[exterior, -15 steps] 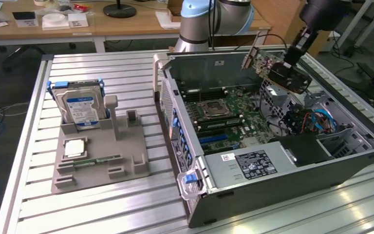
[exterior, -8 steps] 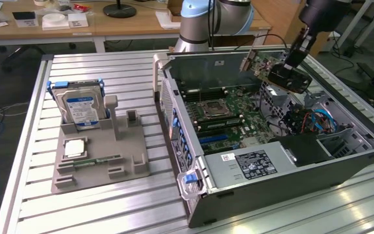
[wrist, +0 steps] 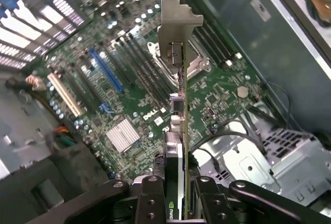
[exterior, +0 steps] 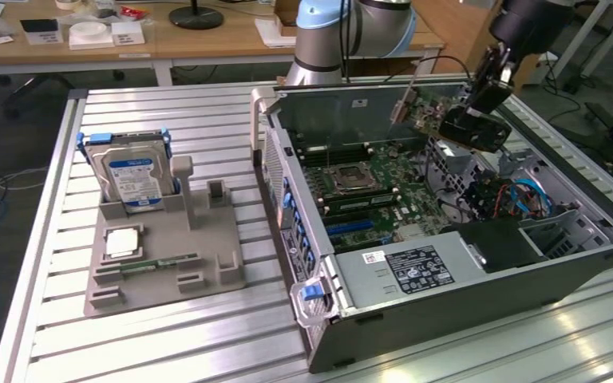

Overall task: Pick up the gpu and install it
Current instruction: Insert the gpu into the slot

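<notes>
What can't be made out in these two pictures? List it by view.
Wrist view: the graphics card is edge-on, so both faces are hidden; the pincer covers its near end.
Exterior view: the pincer hides one end of the card.
Exterior view: the print on the power supply label is too small to read.
Exterior view: the lower part of the hard drive is hidden in the grey holder.
</notes>
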